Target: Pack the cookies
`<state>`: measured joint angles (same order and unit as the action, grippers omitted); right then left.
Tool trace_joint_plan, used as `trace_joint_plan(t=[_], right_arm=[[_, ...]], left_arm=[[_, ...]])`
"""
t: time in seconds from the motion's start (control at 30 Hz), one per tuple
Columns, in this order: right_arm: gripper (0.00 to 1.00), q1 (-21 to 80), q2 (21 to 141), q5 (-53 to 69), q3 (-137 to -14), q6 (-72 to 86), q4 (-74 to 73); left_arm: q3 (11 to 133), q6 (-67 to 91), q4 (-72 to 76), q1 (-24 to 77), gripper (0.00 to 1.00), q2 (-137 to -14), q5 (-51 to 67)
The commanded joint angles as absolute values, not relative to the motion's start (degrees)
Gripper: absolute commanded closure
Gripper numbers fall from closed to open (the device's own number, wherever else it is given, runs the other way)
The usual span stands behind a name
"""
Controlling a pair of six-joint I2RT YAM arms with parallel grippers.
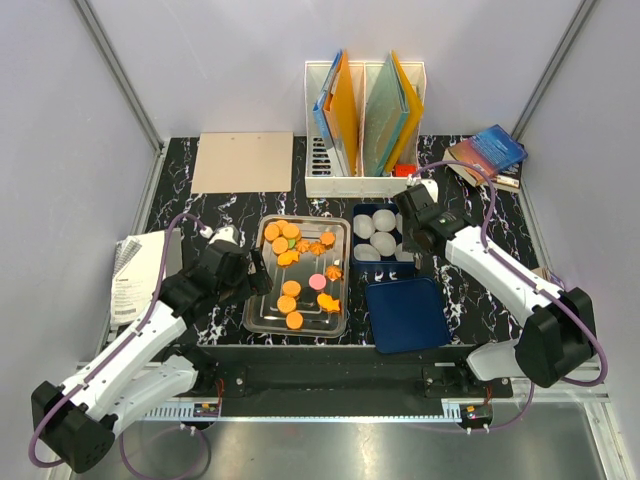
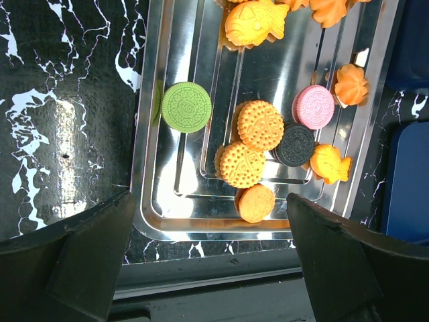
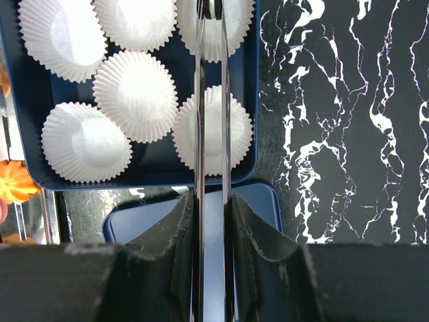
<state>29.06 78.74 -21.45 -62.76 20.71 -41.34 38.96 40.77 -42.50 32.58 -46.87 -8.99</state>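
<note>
The cookies [image 1: 300, 270] lie on a steel tray [image 1: 250, 318]: mostly orange rounds and flower shapes, plus a green one [image 2: 186, 106], a pink one [image 2: 314, 107] and a black one [image 2: 296, 144]. My left gripper [image 2: 211, 201] hangs open over the tray's near left edge with nothing between its fingers. A small round orange cookie [image 2: 255, 202] lies just beyond them. My right gripper [image 3: 210, 201] is shut on metal tongs [image 3: 199, 134]. Their two thin arms reach out over a blue box [image 3: 147, 184] holding several white paper cups [image 3: 137, 95].
The box's blue lid [image 1: 405, 315] lies flat at the table's front, right of the tray. At the back stand a white file rack [image 1: 362, 130] with folders, a cardboard sheet [image 1: 243, 160] and books [image 1: 488, 152]. Papers [image 1: 135, 275] lie at the left edge.
</note>
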Motion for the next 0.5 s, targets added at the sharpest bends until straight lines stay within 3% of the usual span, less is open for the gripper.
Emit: trace_joint_plan(t=[0.0,0.27,0.47], right_arm=[[0.72,28.7,77.9,-21.6,-66.0,19.8,-38.8],[0.6,28.7,77.6,-21.7,-66.4,19.6,-38.8],[0.59,28.7,77.3,-21.8,-66.4,19.6,-38.9]], left_arm=[[39.2,40.2,-40.4,32.9,0.01,-47.1,-9.1],[39.1,40.3,-40.4,33.0,0.01,-46.8,-9.1],[39.1,40.3,-40.4,33.0,0.01,-46.8,-9.2]])
